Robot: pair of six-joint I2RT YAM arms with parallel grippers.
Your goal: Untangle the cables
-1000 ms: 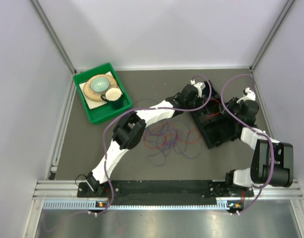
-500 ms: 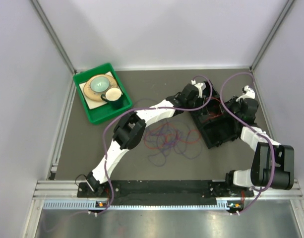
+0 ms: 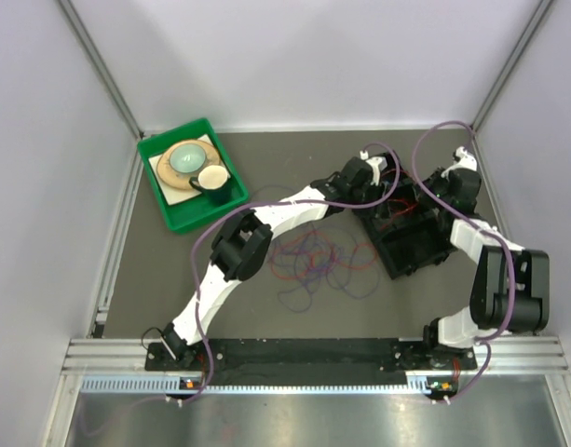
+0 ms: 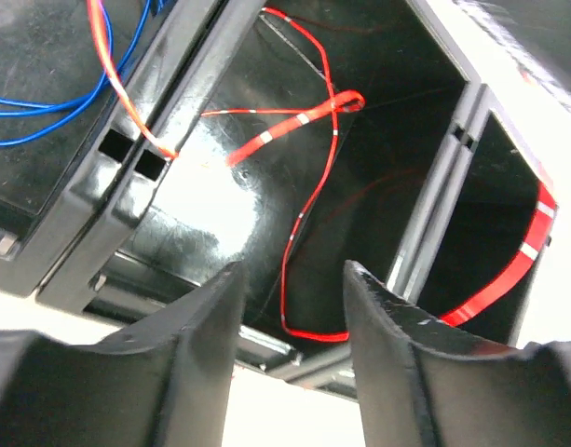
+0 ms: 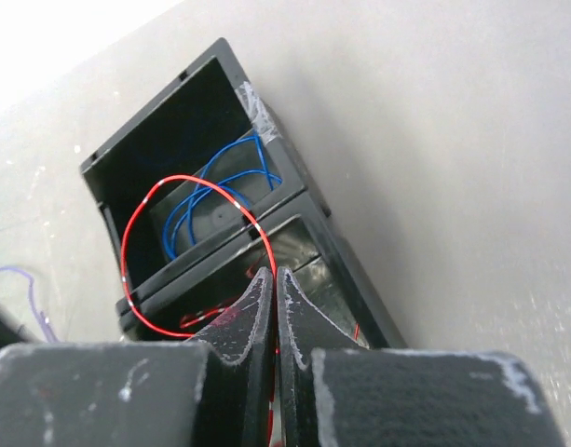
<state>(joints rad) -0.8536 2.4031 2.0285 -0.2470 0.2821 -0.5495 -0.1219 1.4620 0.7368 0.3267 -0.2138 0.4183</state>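
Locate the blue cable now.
The blue cable lies coiled in the far compartment of the black box, under the arching red cable, seen from the right wrist.

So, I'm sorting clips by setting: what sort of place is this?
Likely a robot test booth: white panels around a grey table, left arm and right arm mounted on a metal rail.

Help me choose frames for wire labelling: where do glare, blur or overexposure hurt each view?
Left wrist: a white glare patch on the glossy black box floor; the left gripper is soft-focus. Right wrist: top-left corner blown out, yet the red wire and blue wires read crisply. Top external: even light, but the cable tangle is faint.
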